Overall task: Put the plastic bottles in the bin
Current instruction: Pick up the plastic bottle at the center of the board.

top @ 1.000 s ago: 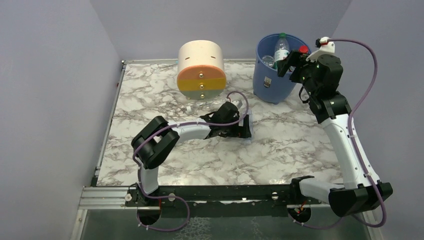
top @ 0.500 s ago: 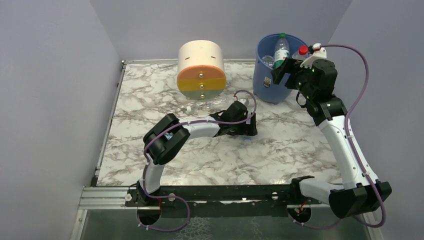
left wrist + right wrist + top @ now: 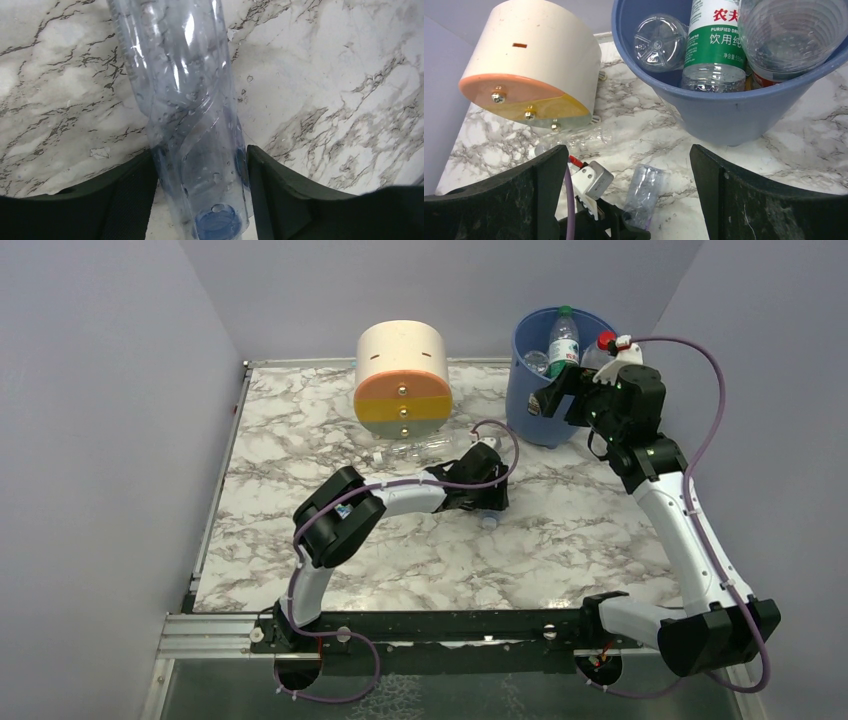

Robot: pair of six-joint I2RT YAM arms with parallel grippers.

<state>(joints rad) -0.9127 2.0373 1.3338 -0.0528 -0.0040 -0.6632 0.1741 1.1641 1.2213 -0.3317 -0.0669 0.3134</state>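
A clear plastic bottle point(image 3: 185, 100) with a blue cap point(image 3: 218, 226) lies on the marble table, and my left gripper point(image 3: 200, 165) is closing on it, one finger on each side but not yet gripping it. In the top view that gripper point(image 3: 487, 490) is at mid-table. A second clear bottle point(image 3: 420, 449) lies in front of the drawer unit. The blue bin point(image 3: 530, 390) at the back right holds several bottles, among them a green-labelled one point(image 3: 714, 45). My right gripper point(image 3: 628, 150) hangs open and holds nothing, in front of the bin point(image 3: 724, 110) and above the table.
A cream-and-orange round drawer unit point(image 3: 403, 380) stands at the back, left of the bin. Purple walls close in the table on the left, back and right. The left arm's cable loops over its wrist point(image 3: 500, 440).
My left gripper has begun to close from wide open around the blue-capped bottle. My right gripper has moved left and down from the bin's rim to in front of the bin.
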